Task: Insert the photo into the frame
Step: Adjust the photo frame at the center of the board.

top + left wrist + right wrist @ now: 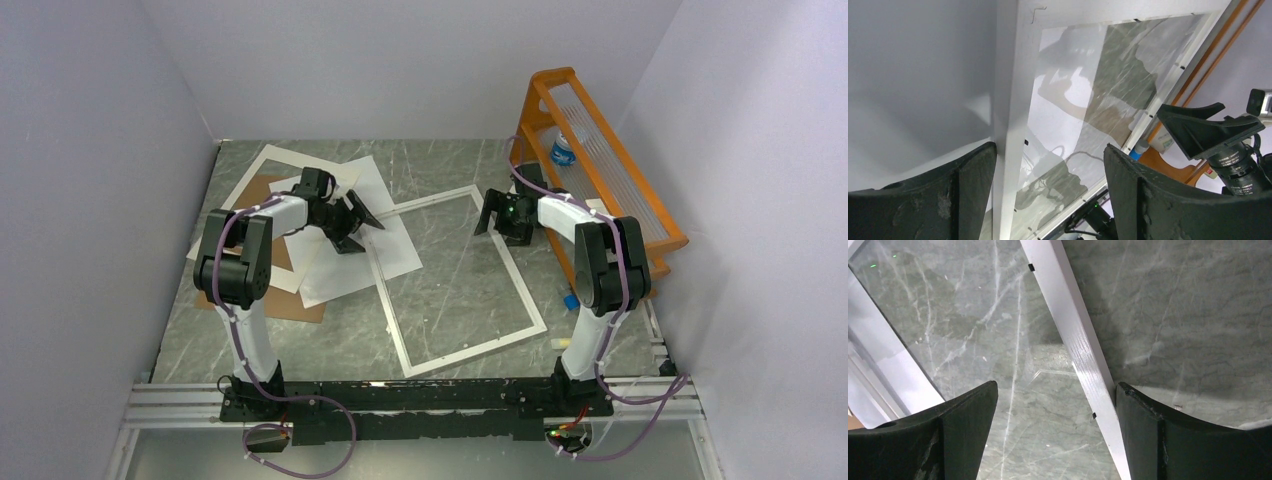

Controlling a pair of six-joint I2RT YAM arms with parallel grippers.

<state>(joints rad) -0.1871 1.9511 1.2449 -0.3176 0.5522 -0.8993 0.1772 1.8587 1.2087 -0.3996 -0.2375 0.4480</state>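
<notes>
The frame [390, 310] lies flat in the middle of the table, its narrow white border around glass. A plain white sheet [345, 262], apparently the photo lying picture side down, overlaps the frame's left edge. My left gripper [365, 232] hovers open over that edge. In the left wrist view the frame's rail [1010, 100] runs between the wide-apart fingers of the left gripper [1049, 147], close to the left finger. My right gripper [497, 228] stands open at the frame's far right corner. In the right wrist view the frame's rail [1075, 335] passes just inside the right finger of the right gripper [1057, 386].
A white card mat [262, 170] and a brown backing board [265, 300] lie under the left arm. An orange rack [600, 160] holding a bottle [563, 150] stands along the right wall. Walls enclose the table on three sides.
</notes>
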